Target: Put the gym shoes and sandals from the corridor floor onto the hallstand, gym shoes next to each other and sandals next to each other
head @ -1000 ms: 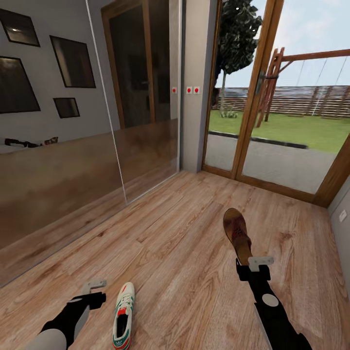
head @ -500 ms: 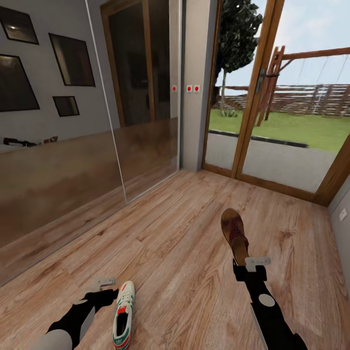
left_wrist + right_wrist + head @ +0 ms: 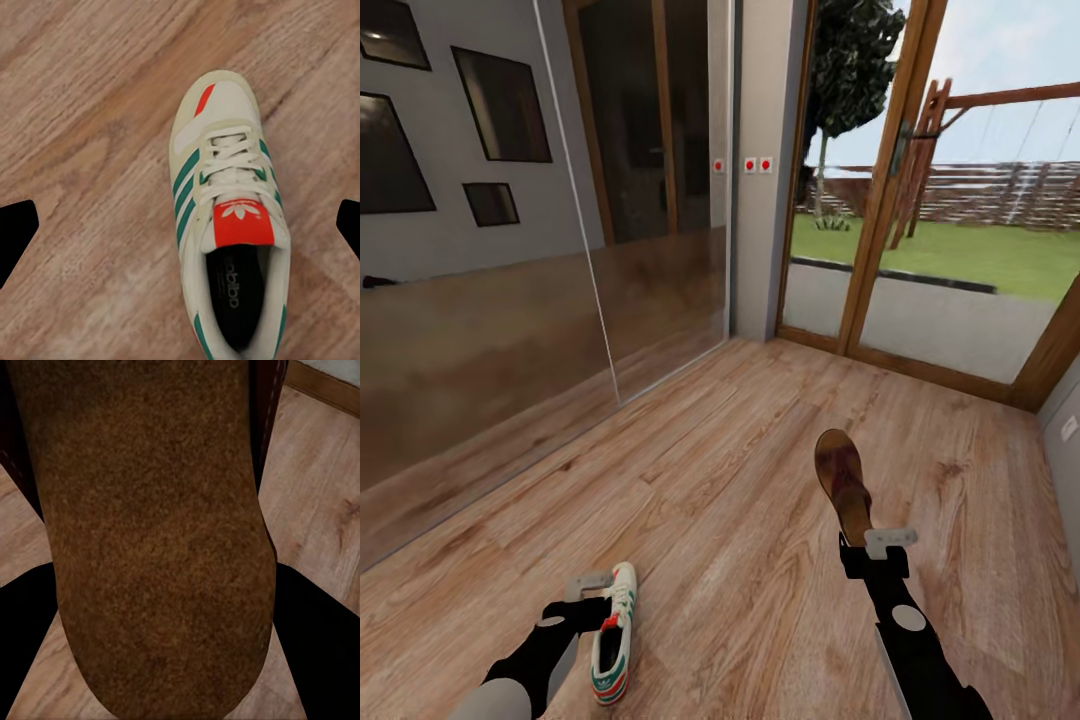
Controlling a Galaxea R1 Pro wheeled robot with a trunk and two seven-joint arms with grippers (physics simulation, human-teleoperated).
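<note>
Over the bare wood-plank floor (image 3: pixel 740 480), right claw (image 3: pixel 880 545) is gripping the brown leather sandal (image 3: pixel 843 480); left claw (image 3: pixel 595 590), fingers spread, is hovering over the white green-striped sneaker (image 3: pixel 229 217).

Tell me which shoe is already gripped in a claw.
The brown sandal, clamped in the right claw. The white, green-striped gym shoe lies free on the floor below the open left claw.

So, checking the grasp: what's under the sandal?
The sandal sits between the right hand fingers; wood floor shows beside it. Its underside is hidden.
</note>
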